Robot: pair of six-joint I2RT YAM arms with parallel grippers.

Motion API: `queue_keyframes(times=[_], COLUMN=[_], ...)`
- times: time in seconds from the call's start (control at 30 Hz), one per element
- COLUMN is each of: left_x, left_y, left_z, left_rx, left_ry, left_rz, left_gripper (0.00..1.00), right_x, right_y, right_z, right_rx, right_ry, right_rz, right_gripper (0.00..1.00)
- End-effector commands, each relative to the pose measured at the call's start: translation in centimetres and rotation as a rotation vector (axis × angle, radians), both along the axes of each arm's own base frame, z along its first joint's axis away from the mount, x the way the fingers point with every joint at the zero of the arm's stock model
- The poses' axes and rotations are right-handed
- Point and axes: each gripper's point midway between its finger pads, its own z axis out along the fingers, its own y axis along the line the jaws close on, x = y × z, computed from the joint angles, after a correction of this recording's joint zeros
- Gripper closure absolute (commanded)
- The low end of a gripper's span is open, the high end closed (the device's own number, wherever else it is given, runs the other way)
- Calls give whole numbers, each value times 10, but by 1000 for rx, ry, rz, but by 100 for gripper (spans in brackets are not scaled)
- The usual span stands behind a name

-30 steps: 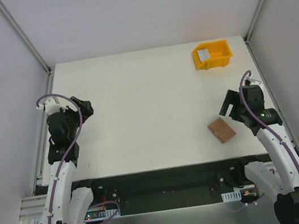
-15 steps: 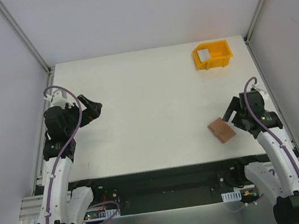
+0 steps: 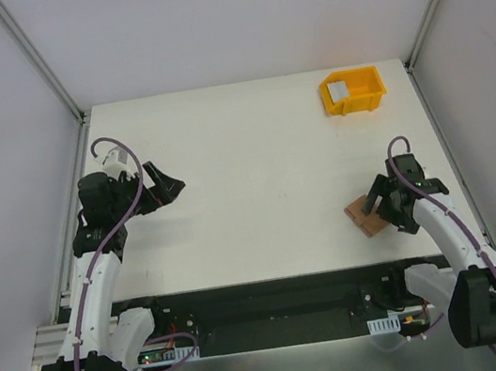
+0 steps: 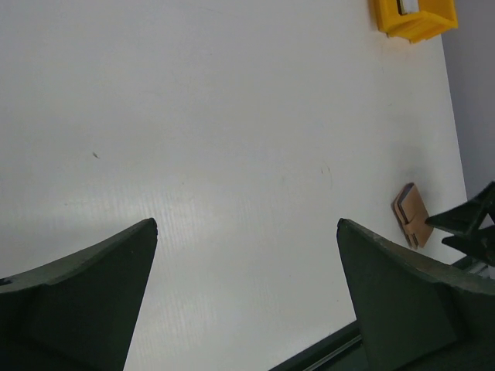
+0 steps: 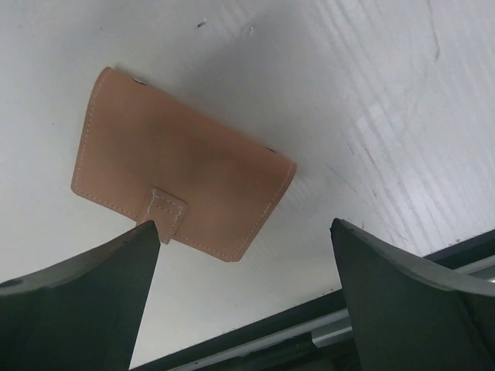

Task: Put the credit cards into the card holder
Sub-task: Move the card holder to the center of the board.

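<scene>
The card holder (image 3: 363,215) is a closed tan leather wallet with a small tab clasp, lying flat near the table's front right edge; it also shows in the right wrist view (image 5: 182,178) and, far off, in the left wrist view (image 4: 410,215). My right gripper (image 3: 387,208) (image 5: 244,224) stands open just to the holder's right, with one fingertip (image 5: 143,236) over the tab. Pale credit cards (image 3: 338,90) (image 4: 407,6) lie inside a yellow bin. My left gripper (image 3: 168,185) (image 4: 247,224) is open over bare table at the left, holding nothing.
The yellow bin (image 3: 367,87) (image 4: 421,22) sits at the far right corner of the white table (image 3: 245,167). The table's front edge with its dark rail (image 5: 309,328) runs close in front of the card holder. Grey walls enclose three sides.
My right gripper has swung down and left to the card holder. My left gripper has moved right and slightly forward over the table. Both have stayed open.
</scene>
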Motion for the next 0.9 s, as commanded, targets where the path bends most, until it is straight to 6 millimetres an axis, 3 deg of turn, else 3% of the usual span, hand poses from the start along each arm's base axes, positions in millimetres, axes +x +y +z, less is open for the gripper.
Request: queue_keyframes(times=[0.0,0.17,0.43,0.57,0.87], left_x=[-11,-13,-11,-14,-15], left_y=[-12,-9,-6,-7,-8], left_z=[23,27,24,22,20], left_rx=[-5,20,30,25,18], left_ry=[-93,-127,-123,-118,-112], left_rz=[-115,-102,-85,-93,-99], left_gripper=[1,1,1,1,1], right_x=[14,30,43,48,46], right_y=[11,25,83,120,207], right_z=[-7,-19,-22,-29,-33], right_rx=[57,101,85,54,-19], right_ry=[-6,26,58,98,151], right_rz=[54,147,380,515,785], right_gripper=[6,17,32,39,39])
